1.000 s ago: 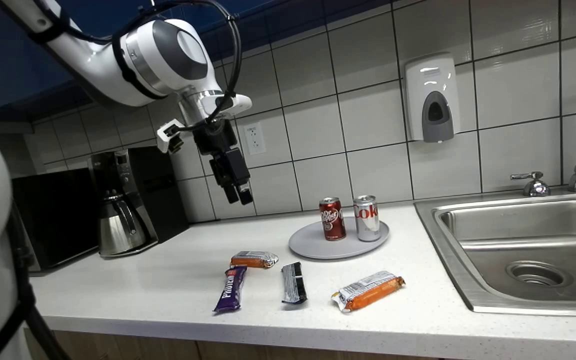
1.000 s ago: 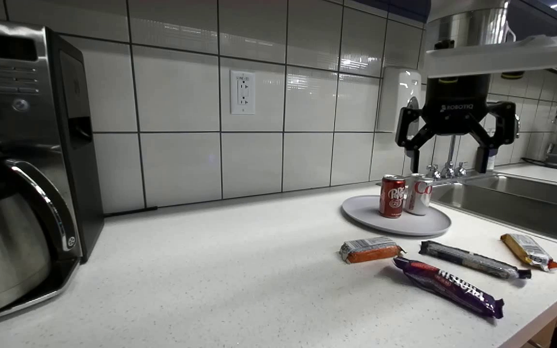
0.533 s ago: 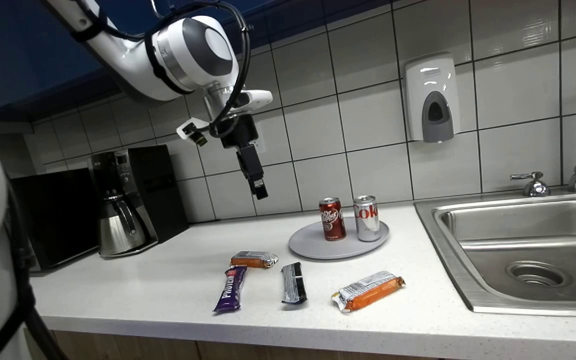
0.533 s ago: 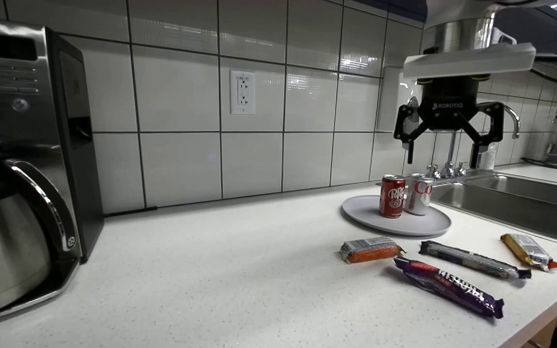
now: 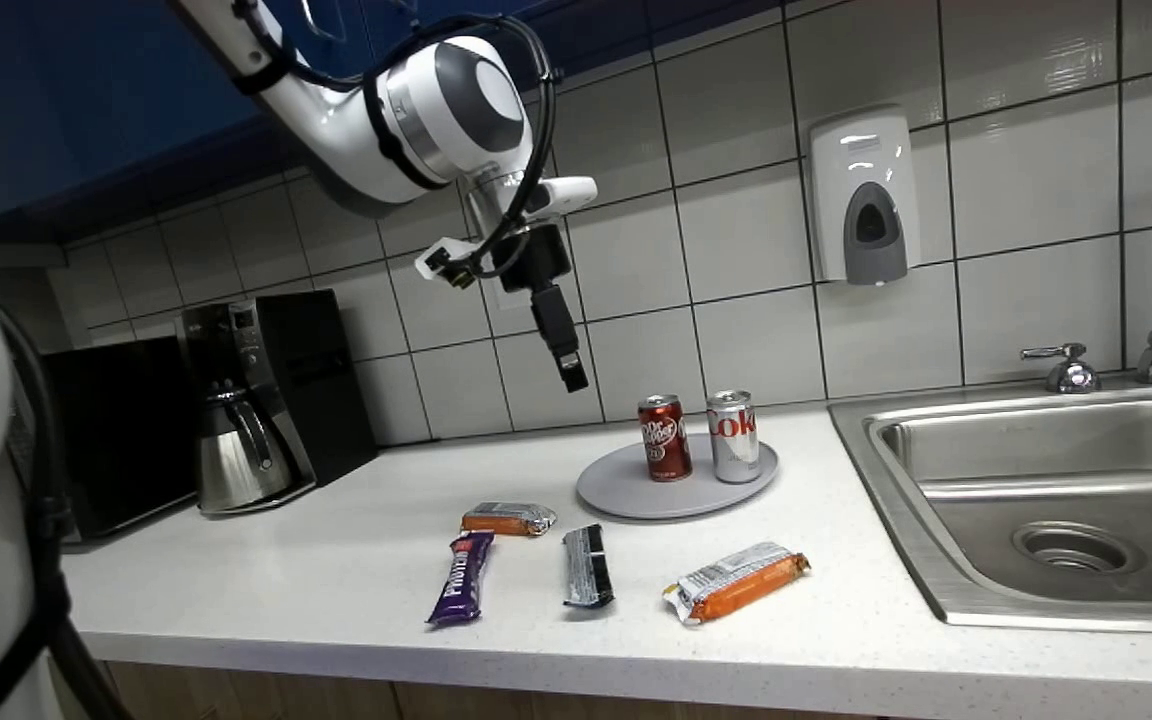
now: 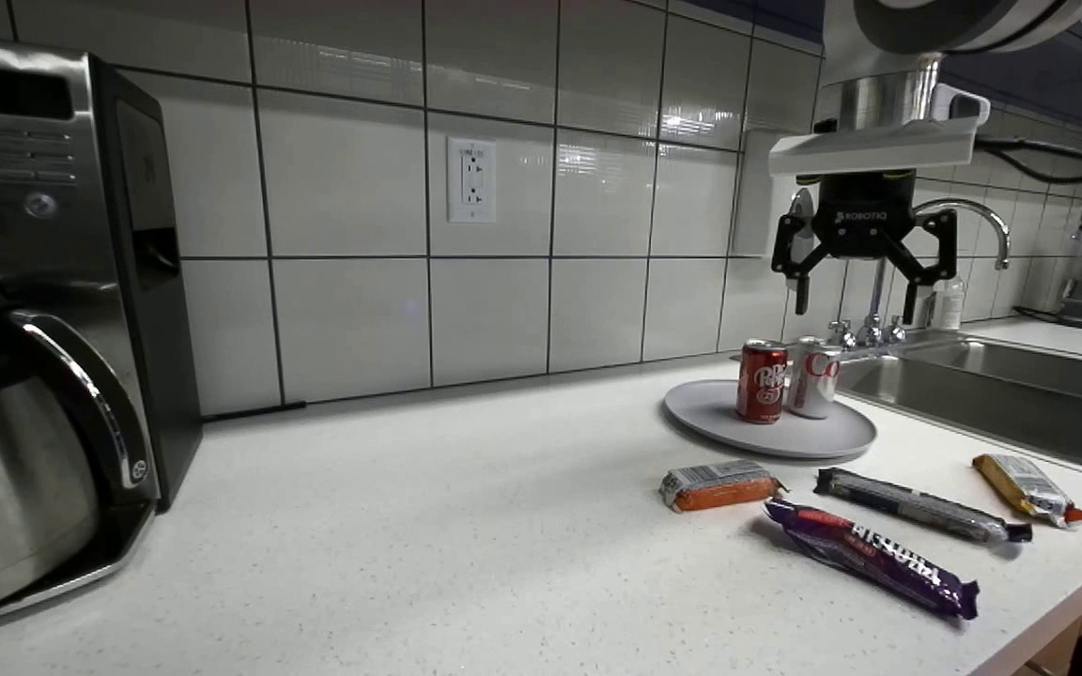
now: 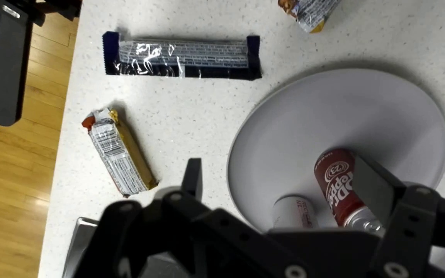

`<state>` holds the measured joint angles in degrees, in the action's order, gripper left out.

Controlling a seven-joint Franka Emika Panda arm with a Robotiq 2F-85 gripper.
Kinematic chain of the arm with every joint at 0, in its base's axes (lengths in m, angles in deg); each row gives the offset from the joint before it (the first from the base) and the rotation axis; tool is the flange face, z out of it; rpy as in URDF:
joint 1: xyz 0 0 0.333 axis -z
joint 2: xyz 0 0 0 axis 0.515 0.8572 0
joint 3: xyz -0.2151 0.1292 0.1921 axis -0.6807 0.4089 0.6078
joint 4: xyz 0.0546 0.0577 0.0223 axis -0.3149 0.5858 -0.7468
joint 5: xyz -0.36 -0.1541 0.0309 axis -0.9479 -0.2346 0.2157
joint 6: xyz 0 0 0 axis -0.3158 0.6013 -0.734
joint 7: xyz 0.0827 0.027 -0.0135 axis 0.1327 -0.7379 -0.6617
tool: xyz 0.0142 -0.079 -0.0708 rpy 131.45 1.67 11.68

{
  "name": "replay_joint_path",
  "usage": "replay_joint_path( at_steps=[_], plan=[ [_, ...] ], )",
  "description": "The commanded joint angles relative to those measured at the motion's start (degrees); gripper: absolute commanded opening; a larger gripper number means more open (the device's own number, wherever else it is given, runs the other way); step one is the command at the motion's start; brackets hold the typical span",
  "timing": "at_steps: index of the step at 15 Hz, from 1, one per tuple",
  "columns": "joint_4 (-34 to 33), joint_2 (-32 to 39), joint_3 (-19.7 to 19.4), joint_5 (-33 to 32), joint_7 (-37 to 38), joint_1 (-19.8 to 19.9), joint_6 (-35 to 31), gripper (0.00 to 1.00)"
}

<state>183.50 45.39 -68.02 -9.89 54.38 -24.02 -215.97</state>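
Black gripper [image 6: 856, 305], jaws apart, higher than red metal can [image 5: 665, 440], silver metal can [image 5: 734, 440] (both upright on round grey plate [image 5: 619, 485]).

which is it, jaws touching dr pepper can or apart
Apart: in an exterior view, wall tiles show between the jaws and the Dr Pepper can.

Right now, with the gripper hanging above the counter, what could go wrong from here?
Lowered carelessly, the open gripper could tip the Dr Pepper can or the Coke can, which stand close together. Bumping the gray plate under them might topple both. The purple protein bar lies toward the front edge of the counter, so a stray nudge may push it off.
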Motion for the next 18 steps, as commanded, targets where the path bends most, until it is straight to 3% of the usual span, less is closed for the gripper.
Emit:
replay_joint_path(
  at_steps=[1, 10, 18],
  plan=[
    [-5.44, 5.25, -2.16, -1.0, 3.98, 0.31, -0.2, 1.0],
    [-13.7, 13.51, -8.8, 2.39, 3.96, 0.07, -3.25, 1.0],
    [-20.44, 19.26, -12.06, 8.02, 2.57, 0.3, -3.71, 1.0]
  ],
)
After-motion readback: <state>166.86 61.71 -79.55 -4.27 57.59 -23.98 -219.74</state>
